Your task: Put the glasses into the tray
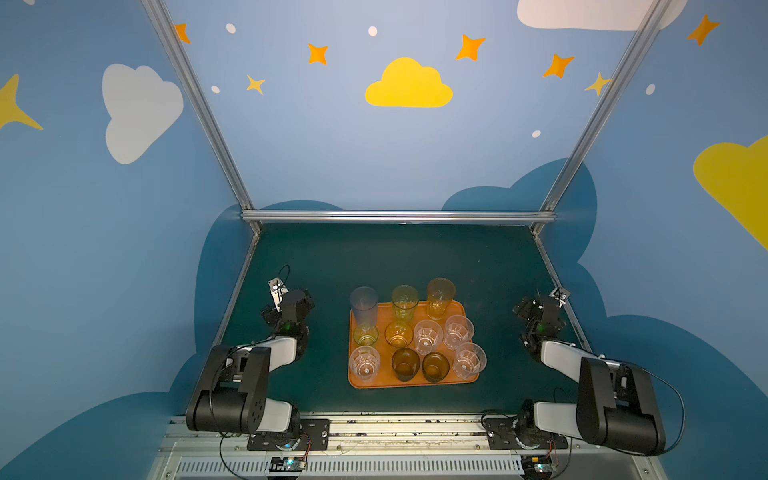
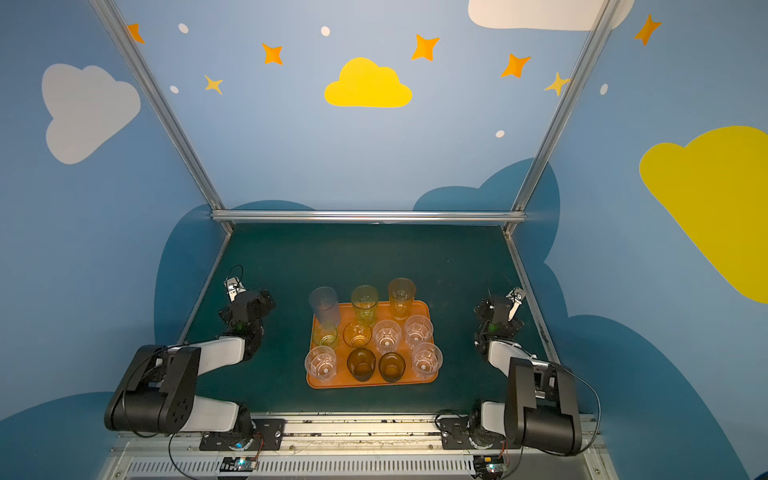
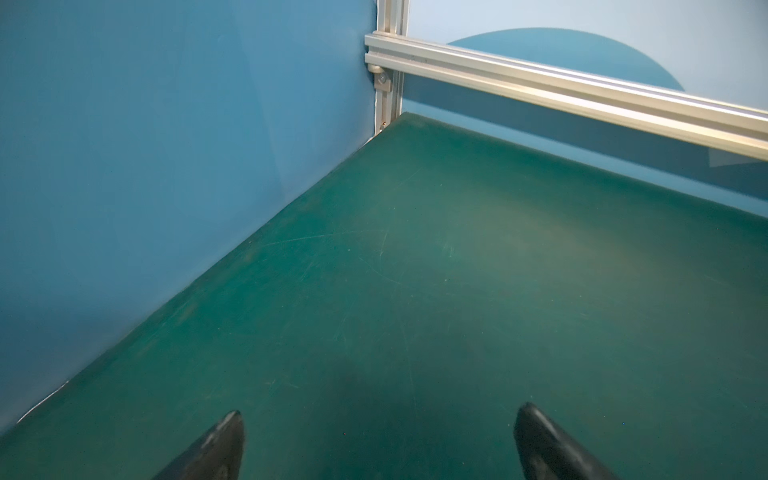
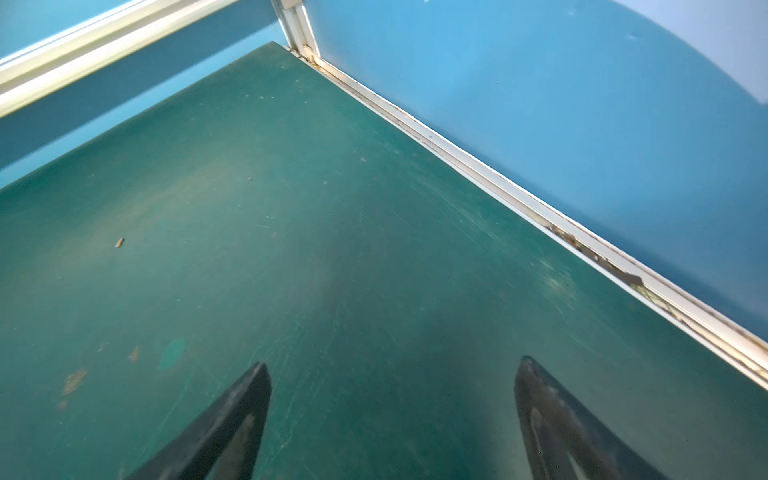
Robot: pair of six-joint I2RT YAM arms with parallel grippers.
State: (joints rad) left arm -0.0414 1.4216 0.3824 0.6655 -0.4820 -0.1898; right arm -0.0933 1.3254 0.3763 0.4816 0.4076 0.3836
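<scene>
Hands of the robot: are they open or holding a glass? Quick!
Left hand: open, holding nothing.
Right hand: open, holding nothing.

counter (image 1: pixel 415 257): dark green, scuffed | directly on it: orange tray (image 1: pixel 415 383), flat, mid-width, nearer front edge | small tan speck (image 4: pixel 119 242) on bare surface

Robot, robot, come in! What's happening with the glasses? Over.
Left gripper open, empty. Right gripper open, empty. Glasses standing in tray. Nothing in the way.
</scene>
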